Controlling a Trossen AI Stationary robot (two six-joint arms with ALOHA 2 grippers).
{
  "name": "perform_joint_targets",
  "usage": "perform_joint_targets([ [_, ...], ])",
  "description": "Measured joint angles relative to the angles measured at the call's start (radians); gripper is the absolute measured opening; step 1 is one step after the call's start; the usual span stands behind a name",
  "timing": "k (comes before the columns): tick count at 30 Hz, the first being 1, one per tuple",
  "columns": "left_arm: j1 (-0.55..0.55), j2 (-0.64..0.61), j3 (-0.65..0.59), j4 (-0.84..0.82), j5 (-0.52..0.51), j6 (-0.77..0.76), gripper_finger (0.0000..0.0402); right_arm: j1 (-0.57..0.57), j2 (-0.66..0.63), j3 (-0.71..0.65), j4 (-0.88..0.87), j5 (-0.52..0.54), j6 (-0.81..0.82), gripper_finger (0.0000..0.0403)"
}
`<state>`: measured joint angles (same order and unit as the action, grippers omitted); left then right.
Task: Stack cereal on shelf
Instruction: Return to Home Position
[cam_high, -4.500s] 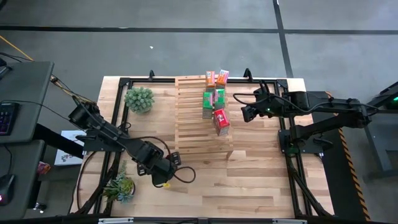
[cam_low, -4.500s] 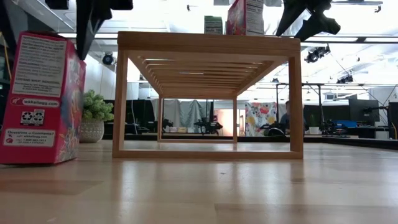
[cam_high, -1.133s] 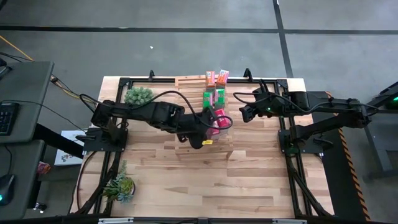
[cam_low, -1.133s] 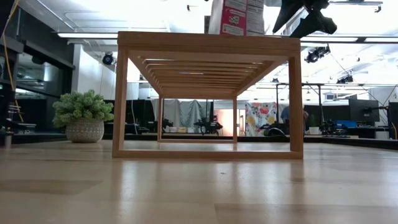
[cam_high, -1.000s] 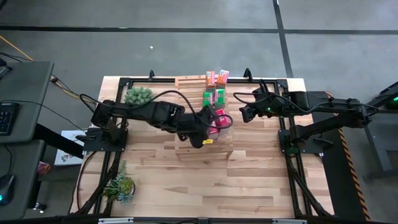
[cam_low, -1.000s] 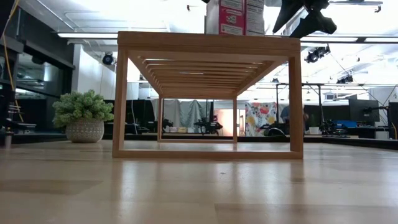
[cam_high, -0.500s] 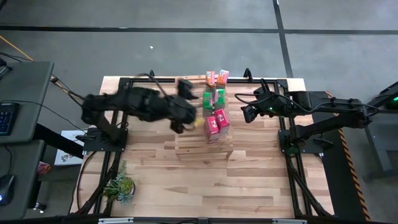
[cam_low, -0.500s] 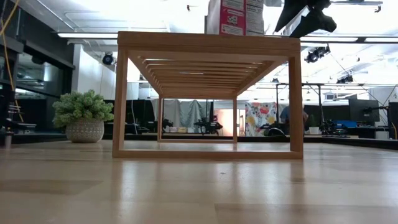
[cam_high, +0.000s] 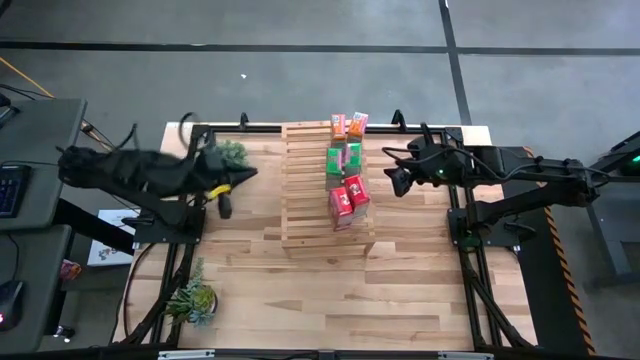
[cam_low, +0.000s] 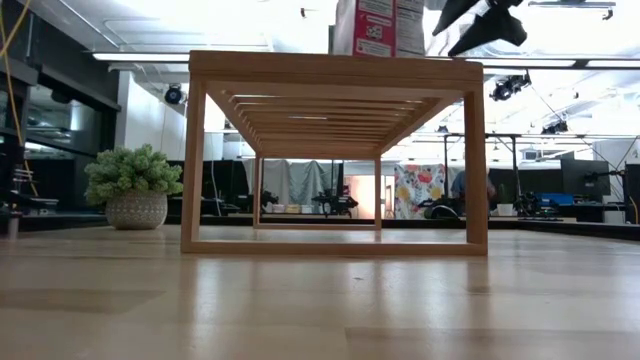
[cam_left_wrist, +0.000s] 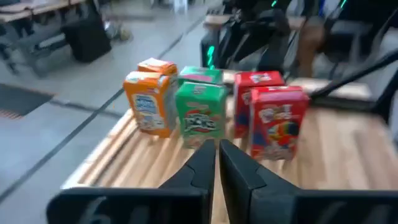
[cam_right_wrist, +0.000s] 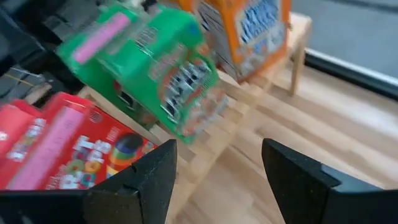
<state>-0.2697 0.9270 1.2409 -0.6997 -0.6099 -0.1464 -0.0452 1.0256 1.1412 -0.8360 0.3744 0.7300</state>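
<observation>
The shelf (cam_high: 305, 190), a light-wood slatted rack, stands at the table's middle and far side. Along its right side the cereal stands upright in pairs: two orange boxes (cam_high: 349, 124), two green (cam_high: 343, 158) and two red (cam_high: 348, 200). My left gripper (cam_high: 225, 205) is shut and holds nothing. It hangs over the table left of the shelf, and its wrist view looks across at the orange (cam_left_wrist: 149, 99), green (cam_left_wrist: 200, 112) and red (cam_left_wrist: 277, 118) boxes. My right gripper (cam_high: 393, 182) hovers open just right of the shelf, near the green box (cam_right_wrist: 149, 68), touching nothing.
One potted plant (cam_high: 228, 152) stands at the far left, partly under my left arm. Another (cam_high: 193, 300) stands at the near left. Black frame rails (cam_high: 190, 200) run along both table sides. Bare wood (cam_high: 340, 290) lies in front of the shelf.
My left gripper has let go of a red box, which now stands on the shelf beside the other red one. The gripper has drawn back fast toward the table's left edge, rolling its wrist as it went. My right arm has kept almost still.
</observation>
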Motion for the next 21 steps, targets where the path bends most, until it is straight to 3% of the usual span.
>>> perform_joint_targets([
  [4,-0.052,-0.189,-0.336,0.333,-0.032,-0.009,0.0003,0.000,0.001,0.000,0.054,0.005,-0.065,0.0229],
  [8,-0.060,-0.293,-0.614,0.649,0.001,0.007,0.0001,0.000,0.001,0.000,0.100,-0.013,-0.107,0.0229],
  [14,0.001,-0.367,-0.905,1.037,0.247,-0.005,0.0000,0.000,0.001,0.000,0.106,-0.041,-0.036,0.0229],
  [17,0.076,-0.398,-0.991,1.108,0.401,-0.049,0.0000,0.000,0.001,0.000,0.106,-0.063,-0.031,0.0229],
  [21,0.159,-0.458,-1.088,1.169,0.496,-0.100,0.0000,0.000,0.001,0.000,0.092,-0.109,-0.030,0.0229],
])
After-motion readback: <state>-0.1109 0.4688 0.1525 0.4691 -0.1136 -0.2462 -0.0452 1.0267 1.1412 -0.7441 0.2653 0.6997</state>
